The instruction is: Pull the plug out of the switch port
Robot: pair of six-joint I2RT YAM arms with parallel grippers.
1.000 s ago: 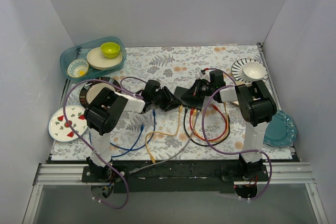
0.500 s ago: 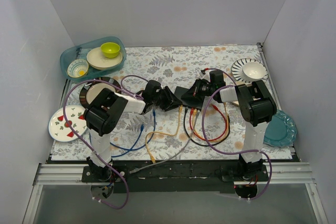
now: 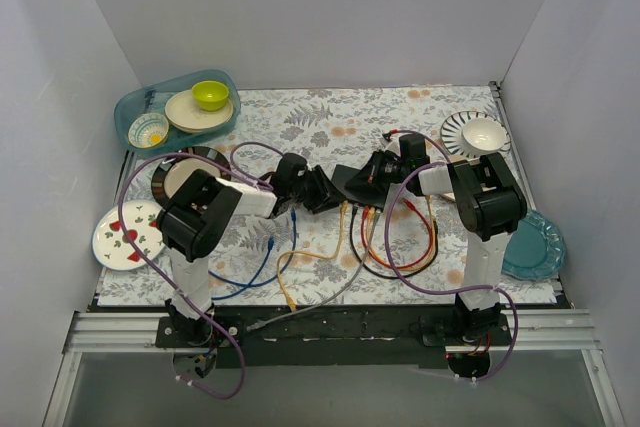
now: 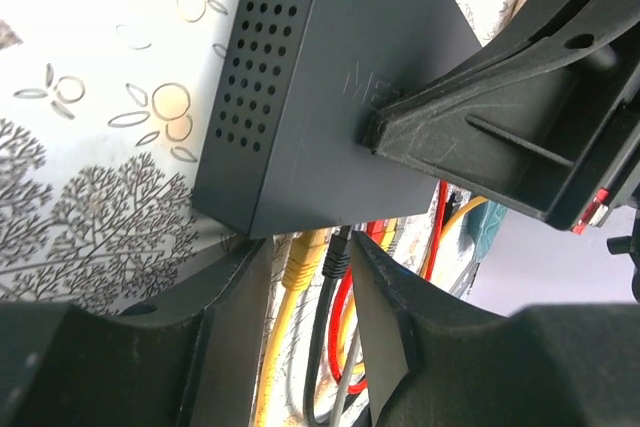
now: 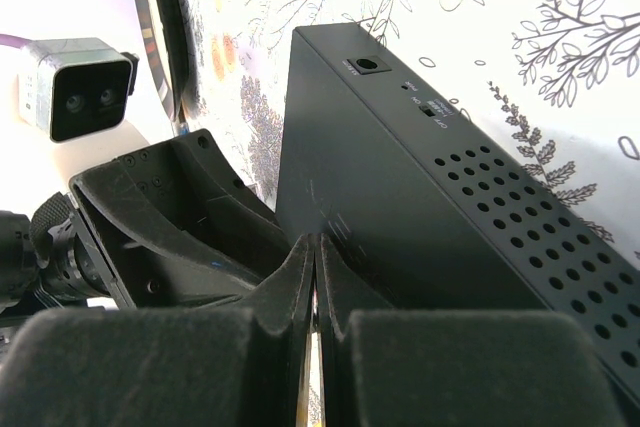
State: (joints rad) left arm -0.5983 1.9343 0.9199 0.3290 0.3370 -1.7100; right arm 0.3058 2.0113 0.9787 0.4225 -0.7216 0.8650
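- Top view: the switch (image 3: 352, 179) lies mid floral mat (image 3: 330, 117), between the left gripper (image 3: 322, 192) and the right gripper (image 3: 377, 171).
- Left wrist view only: jaws apart, straddling the socketed yellow plug (image 4: 292, 265) and black plug (image 4: 338, 250).
- Right wrist view only: jaws together, tips on the switch's top.

The right gripper's (image 5: 316, 244) padded black fingers (image 5: 285, 282) are pressed together, tips resting on the top of the flat matte-black rectangular switch (image 5: 400, 217). Rows of vent holes and a round socket (image 5: 365, 64) mark its side. Left of it sits the left gripper (image 5: 215, 222), on the white floral-print desk (image 5: 560, 67).
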